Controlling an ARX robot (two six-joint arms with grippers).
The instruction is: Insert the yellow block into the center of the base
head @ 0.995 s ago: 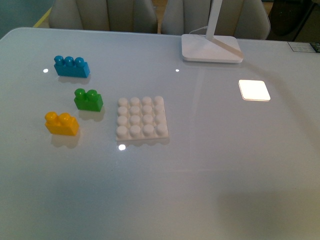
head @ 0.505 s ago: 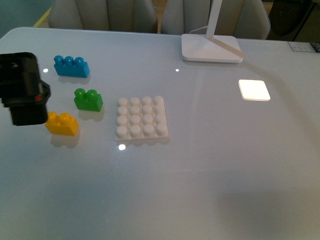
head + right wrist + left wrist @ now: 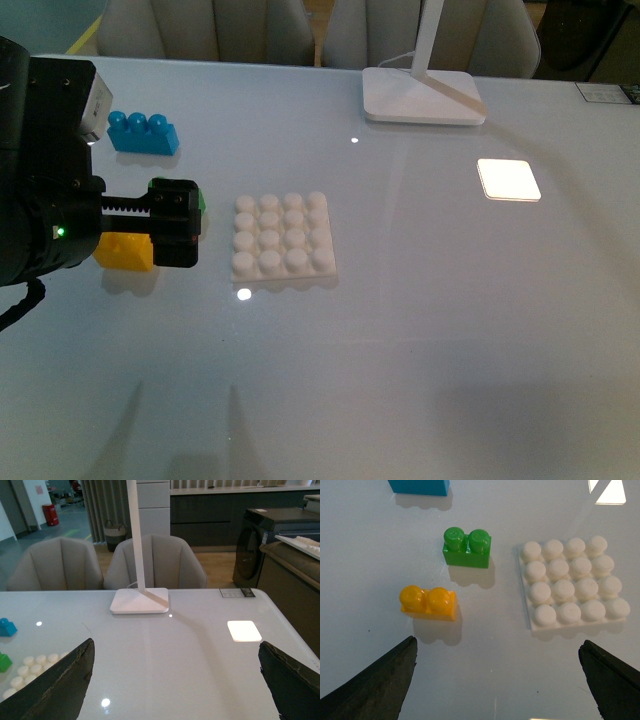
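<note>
While the left arm reaches in over the left side of the desk (image 3: 450,300), its left pincer (image 3: 497,680) hangs open above the surface, the two dark fingers (image 3: 380,680) spread wide and holding nothing. Beyond them sits the yellow block (image 3: 428,602), studs up, flat on the desk, clear of both fingers. It lies left of the base (image 3: 572,582) and apart from it, with bare desk between them. All sixteen studs of the white base are uncovered. A green brick (image 3: 467,547) stands just beyond the yellow block, and a blue brick (image 3: 144,132) lies farther back on the left. In the front view the arm hides the top of the yellow block, so its height above it is hard to judge. The right pincer (image 3: 175,680) is also open and empty, facing a white lamp foot (image 3: 140,601) at the far side.
</note>
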